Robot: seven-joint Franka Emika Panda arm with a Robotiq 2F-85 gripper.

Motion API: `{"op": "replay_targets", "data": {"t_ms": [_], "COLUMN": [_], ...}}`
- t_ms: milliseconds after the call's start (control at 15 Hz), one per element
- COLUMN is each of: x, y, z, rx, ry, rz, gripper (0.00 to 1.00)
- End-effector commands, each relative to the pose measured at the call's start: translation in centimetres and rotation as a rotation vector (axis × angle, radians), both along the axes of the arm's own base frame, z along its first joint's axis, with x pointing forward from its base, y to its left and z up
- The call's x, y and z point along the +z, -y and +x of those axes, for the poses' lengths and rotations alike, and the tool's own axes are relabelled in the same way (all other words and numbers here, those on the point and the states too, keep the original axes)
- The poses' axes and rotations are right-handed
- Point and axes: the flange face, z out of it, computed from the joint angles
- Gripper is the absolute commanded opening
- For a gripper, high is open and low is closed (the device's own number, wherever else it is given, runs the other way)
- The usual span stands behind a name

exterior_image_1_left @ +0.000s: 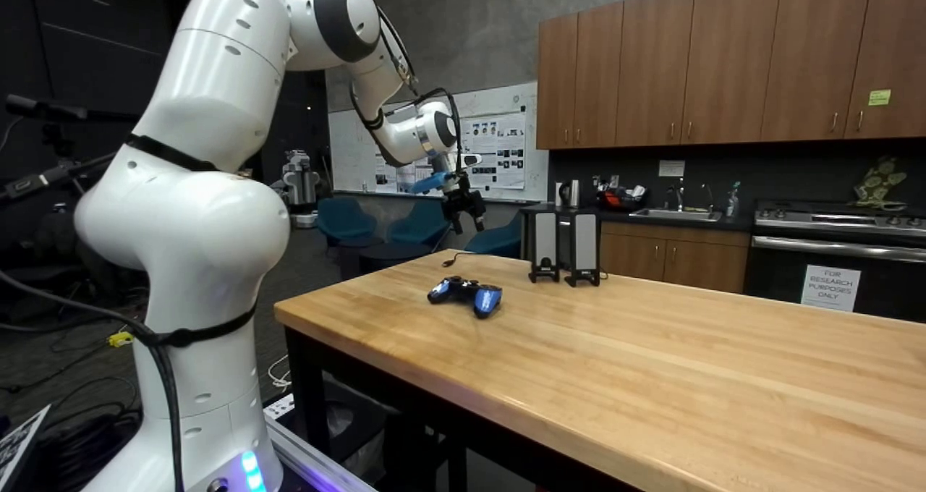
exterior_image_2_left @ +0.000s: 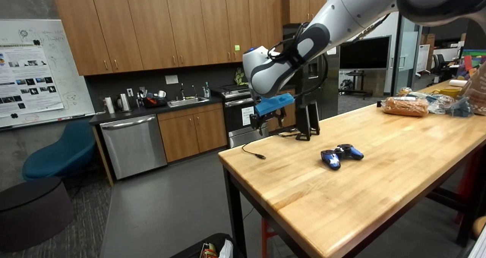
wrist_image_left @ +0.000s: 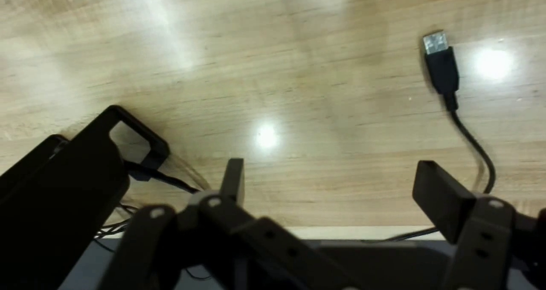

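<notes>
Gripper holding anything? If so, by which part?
Nothing is held: the gripper stands open, its jaws apart; the USB plug lies on the tabletop.

Both exterior views face the sink over the table — tight beside the arm in an exterior view, off a corner in an exterior view — and here's wrist view, close, looking down past the gripper.

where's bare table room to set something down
Bare, in an exterior view: from the game controller to the table corner nearest the camera, and from controller to orange-brown bag. Crowded: the edge by the open gripper, with speakers and USB plug, and around that bag.
</notes>
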Motion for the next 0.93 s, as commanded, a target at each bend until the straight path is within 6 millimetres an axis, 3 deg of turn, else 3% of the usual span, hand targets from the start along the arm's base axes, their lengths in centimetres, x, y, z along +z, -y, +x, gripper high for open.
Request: {"op": "replay_targets", "data": {"t_ms": [0,333,867], "x": [-0.6,-2.0,-2.7], "y": [2.4,5.6,7.9], "z": [3.3,6.5,10.0], "rx": [-0.038,-0.078,-0.034], "ry": [-0.058,-0.106,-0.091], "rz": [0.008,0.036,0.051], "gripper": [1.0,1.0,1.0]}}
